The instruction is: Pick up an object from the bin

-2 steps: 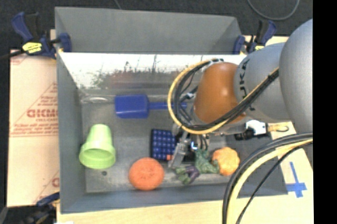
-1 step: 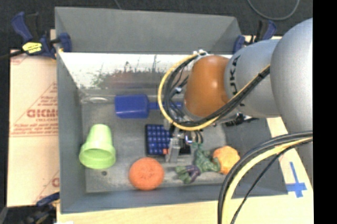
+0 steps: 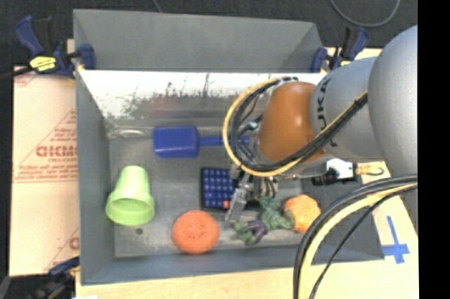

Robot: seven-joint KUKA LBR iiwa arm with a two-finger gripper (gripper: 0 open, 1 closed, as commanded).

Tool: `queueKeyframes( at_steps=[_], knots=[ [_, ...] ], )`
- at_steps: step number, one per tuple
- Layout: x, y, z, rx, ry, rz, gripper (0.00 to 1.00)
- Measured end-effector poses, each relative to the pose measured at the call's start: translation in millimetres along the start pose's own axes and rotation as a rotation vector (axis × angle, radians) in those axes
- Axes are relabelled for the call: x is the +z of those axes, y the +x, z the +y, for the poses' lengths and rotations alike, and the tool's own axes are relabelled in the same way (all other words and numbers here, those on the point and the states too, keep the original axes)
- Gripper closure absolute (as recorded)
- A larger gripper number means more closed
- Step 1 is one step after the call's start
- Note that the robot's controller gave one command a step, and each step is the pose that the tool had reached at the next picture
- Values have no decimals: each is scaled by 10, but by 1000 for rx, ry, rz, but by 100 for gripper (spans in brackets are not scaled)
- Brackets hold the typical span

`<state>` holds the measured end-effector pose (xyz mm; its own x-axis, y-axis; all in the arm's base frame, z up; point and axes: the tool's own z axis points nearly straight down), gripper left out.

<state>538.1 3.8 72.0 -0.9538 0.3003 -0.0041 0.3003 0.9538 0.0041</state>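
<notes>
My gripper [image 3: 240, 200] hangs low in the front middle of the bin, under the orange wrist cover. It is over the gap between a dark blue gridded block [image 3: 214, 186] on its left and a green and purple toy figure [image 3: 261, 222] just to its lower right. Its tip stands by the block's right edge and close to the figure; whether it touches either is unclear. An orange ball [image 3: 195, 231] lies to the front left of the gripper. A yellow-orange round thing [image 3: 304, 212] lies to the right of the figure.
A blue scoop with a handle [image 3: 178, 141] lies near the back wall. A light green cup [image 3: 131, 196] lies on its side at the left. The arm and its cables cover the bin's right part.
</notes>
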Motion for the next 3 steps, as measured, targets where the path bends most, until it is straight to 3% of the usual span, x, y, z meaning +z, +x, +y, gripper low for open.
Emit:
queueKeyframes(
  at_steps=[1,2,3],
  knots=[
    [9,16,480,210,-2,-8,0],
    [-25,-28,166,75,-4,-11,100],
    [-28,-28,166,76,-4,-11,100]
  ],
)
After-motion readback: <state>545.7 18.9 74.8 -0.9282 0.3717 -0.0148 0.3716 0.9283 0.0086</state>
